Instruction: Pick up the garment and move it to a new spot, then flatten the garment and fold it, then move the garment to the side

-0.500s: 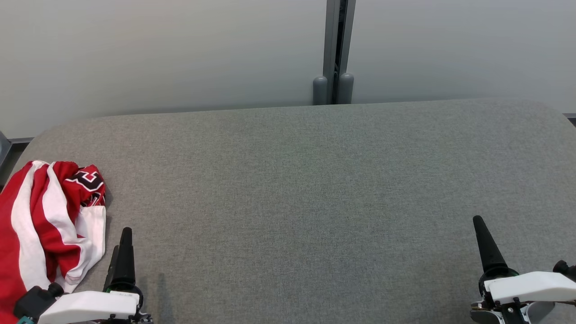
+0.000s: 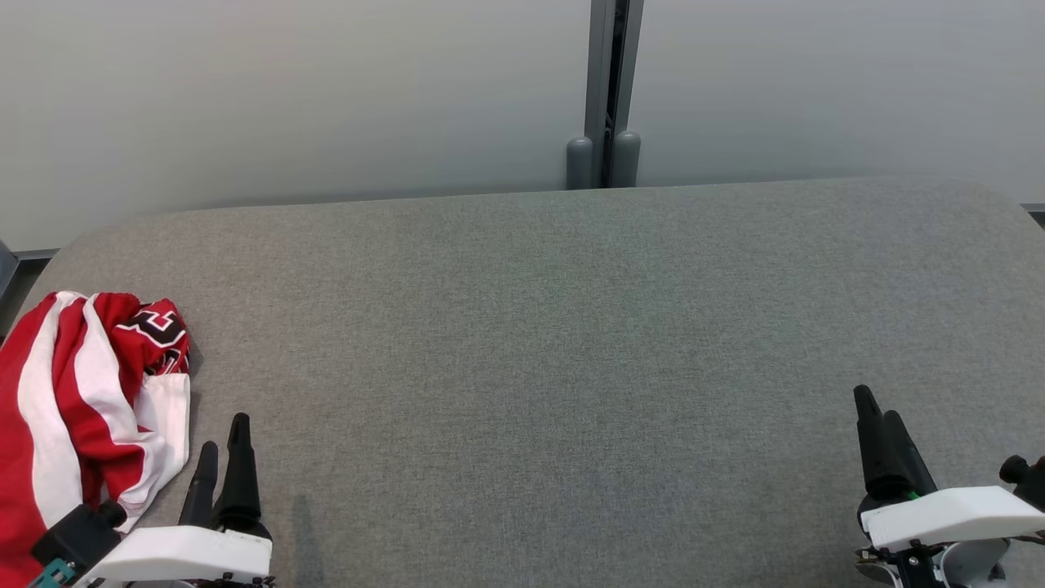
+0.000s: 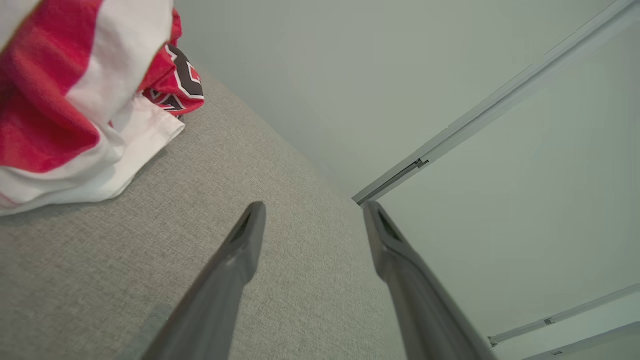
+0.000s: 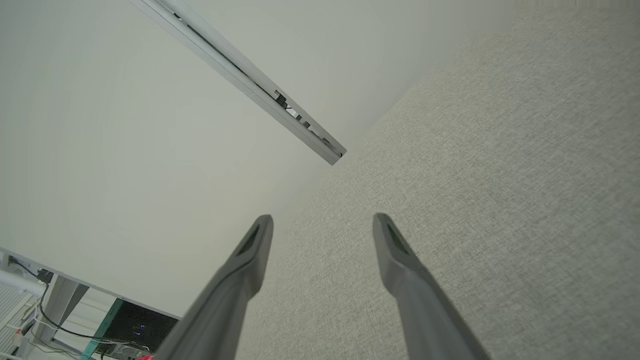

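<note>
We are at the very start of the job, as far as we can judge. The garment (image 2: 77,392), red and white striped with a dark printed patch, lies crumpled in a heap at the near left corner of the grey table (image 2: 571,327), partly running off the left edge of the head view. Nothing about it looks flattened or folded, and it sits well away from the wide bare middle where we would spread it, so we take it that none of the three steps is done.

Our left claw (image 2: 224,431) hovers low just beside the heap, to its right, fingers apart and nothing between them; in the left wrist view the white hem lies near the fingers but not touching. Our right claw (image 2: 878,403) hangs at the near right corner, well apart from the garment, its fingers also spread and empty over bare table.

Everything is left: we have to reach into the heap and take hold, carry it towards the middle, spread it flat, probably with both claws pulling at opposite edges, fold it, and then shift it to the side. The bunching hides its shape, so we cannot tell which way round it lies
</note>
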{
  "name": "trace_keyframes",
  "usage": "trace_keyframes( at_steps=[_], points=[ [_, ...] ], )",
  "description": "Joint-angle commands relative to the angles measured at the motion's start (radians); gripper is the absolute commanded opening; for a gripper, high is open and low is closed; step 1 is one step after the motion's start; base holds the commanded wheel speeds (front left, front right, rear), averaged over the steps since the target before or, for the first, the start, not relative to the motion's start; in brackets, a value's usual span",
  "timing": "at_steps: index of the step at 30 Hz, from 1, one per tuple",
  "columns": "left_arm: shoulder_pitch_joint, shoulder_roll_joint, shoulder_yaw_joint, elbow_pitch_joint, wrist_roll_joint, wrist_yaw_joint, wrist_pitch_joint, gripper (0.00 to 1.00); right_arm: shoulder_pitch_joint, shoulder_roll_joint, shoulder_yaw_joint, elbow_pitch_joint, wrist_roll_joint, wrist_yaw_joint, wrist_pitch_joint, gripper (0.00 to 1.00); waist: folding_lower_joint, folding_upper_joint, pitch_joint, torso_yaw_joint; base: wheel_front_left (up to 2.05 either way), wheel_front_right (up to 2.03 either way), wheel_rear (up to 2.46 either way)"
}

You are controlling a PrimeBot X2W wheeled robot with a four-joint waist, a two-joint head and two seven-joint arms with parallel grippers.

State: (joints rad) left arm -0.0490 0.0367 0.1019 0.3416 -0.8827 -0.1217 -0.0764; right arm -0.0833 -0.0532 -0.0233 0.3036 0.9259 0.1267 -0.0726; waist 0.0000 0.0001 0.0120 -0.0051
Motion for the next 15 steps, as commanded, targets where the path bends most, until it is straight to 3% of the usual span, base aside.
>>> trace_keyframes(
  at_steps=[1,15],
  points=[
    [-0.027,0.009,-0.002,-0.009,0.044,0.003,-0.011,1.0,-0.022,-0.006,0.001,-0.013,-0.047,0.004,-0.015,1.0,0.0,-0.0001,0.0,0.0,0.0,0.0,0.0],
    [-0.023,0.011,-0.001,-0.003,0.243,0.019,-0.053,1.0,-0.024,-0.006,0.02,-0.006,-0.266,0.005,-0.059,1.0,0.0,-0.0001,-0.001,-0.006,0.0,0.0,0.0]
  ],
)
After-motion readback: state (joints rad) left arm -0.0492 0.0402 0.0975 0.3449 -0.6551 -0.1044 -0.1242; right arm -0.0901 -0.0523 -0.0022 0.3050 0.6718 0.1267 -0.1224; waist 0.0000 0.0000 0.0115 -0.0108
